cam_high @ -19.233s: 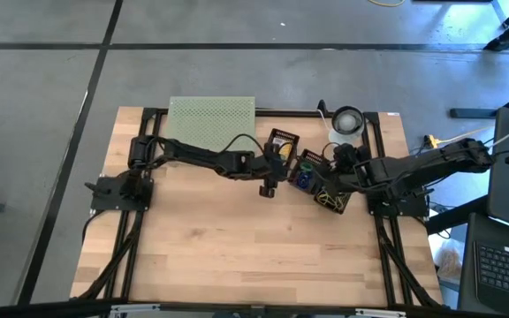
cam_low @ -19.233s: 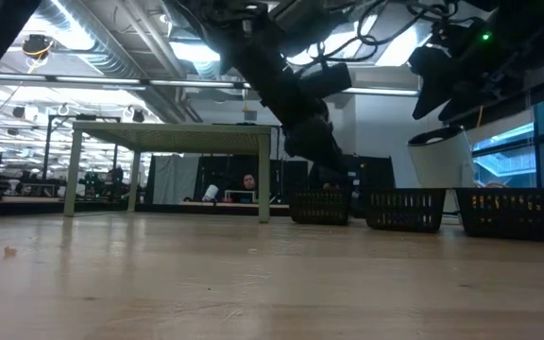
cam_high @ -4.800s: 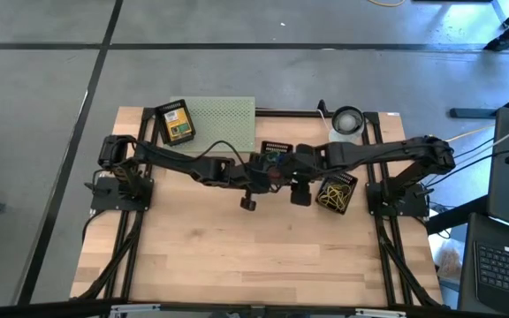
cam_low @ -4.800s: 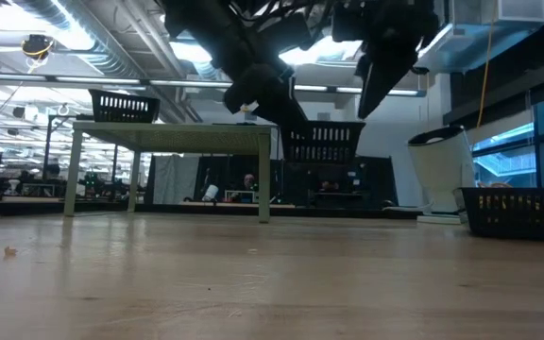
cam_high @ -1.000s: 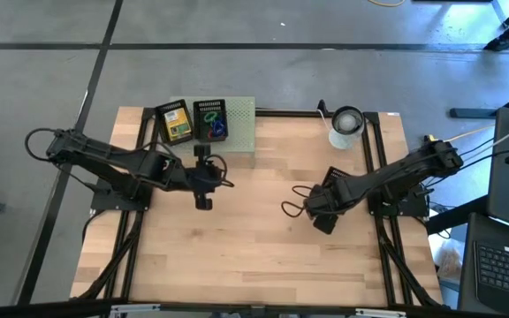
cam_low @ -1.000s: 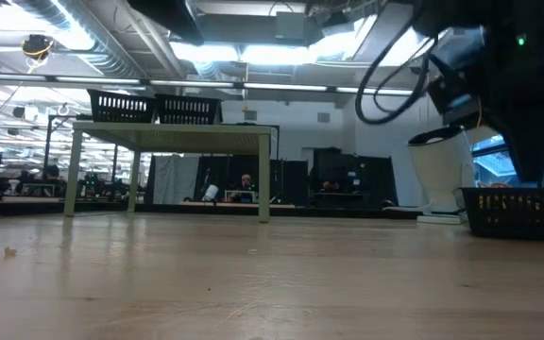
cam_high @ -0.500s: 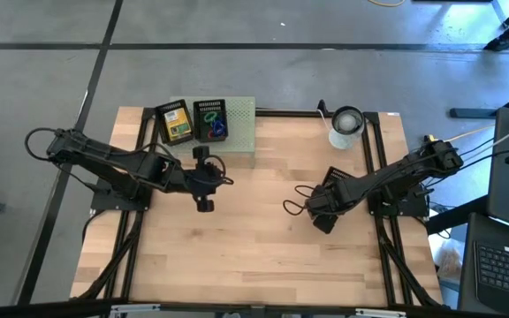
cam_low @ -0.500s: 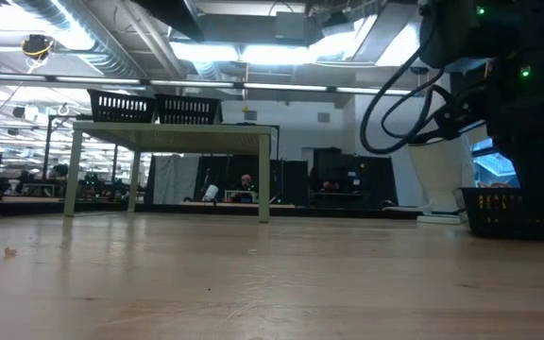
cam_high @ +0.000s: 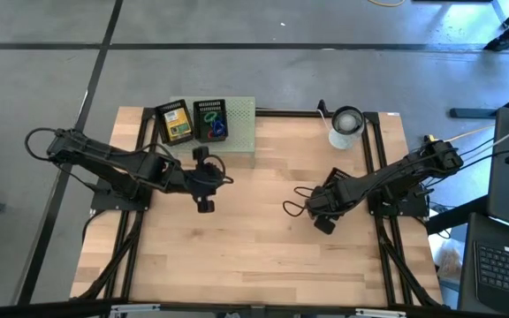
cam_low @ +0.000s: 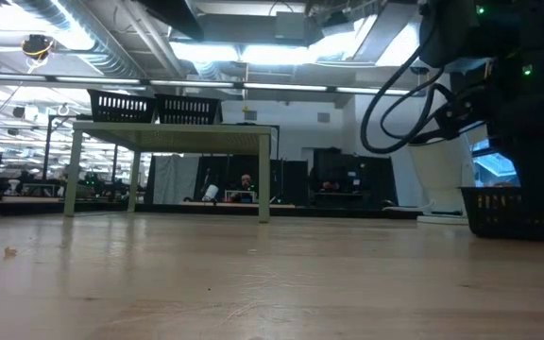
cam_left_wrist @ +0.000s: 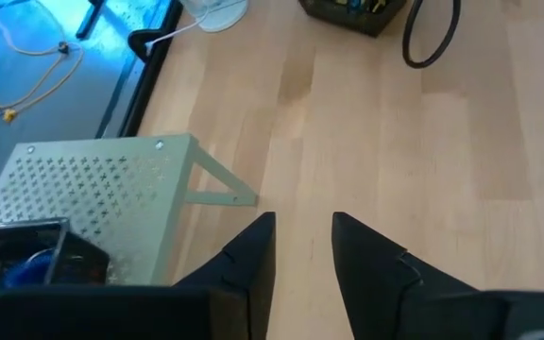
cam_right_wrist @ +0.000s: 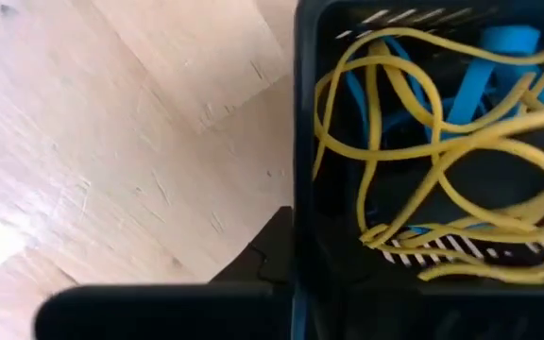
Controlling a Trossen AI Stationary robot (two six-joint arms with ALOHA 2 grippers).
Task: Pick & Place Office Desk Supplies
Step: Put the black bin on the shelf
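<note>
The pale green perforated rack (cam_high: 235,115) stands at the far edge of the wooden table (cam_high: 254,256), left of centre, and carries two black mesh baskets side by side: one holding a yellow-green crayon box (cam_high: 176,123), the other holding green and blue rubber bands (cam_high: 211,120). In the low view both baskets show as dark silhouettes on top of the rack (cam_low: 173,137), which stands on four slim legs. The left gripper (cam_high: 205,204) hangs over bare table just in front of the rack, near its right front corner; in its wrist view the two dark fingers (cam_left_wrist: 253,260) stand slightly parted with only wood grain between them, holding nothing, and the rack's corner and one leg (cam_left_wrist: 93,179) lie just beyond them. A third black basket (cam_right_wrist: 423,170) sits on the right side of the table under the right arm; its wrist view looks straight into it, showing yellow rubber bands (cam_right_wrist: 414,132) looped over blue ones. The right gripper (cam_high: 322,217) is directly at this basket, with one dark finger (cam_right_wrist: 267,255) showing against the outside of the basket wall; I cannot tell from any view whether the fingers are clamped on the wall or merely alongside it. In the low view the basket (cam_low: 518,212) shows at the far right with the arm's dark bulk in front of it. A white cup-like cylinder (cam_high: 346,126) stands at the far right corner of the table, well apart from both grippers.
</note>
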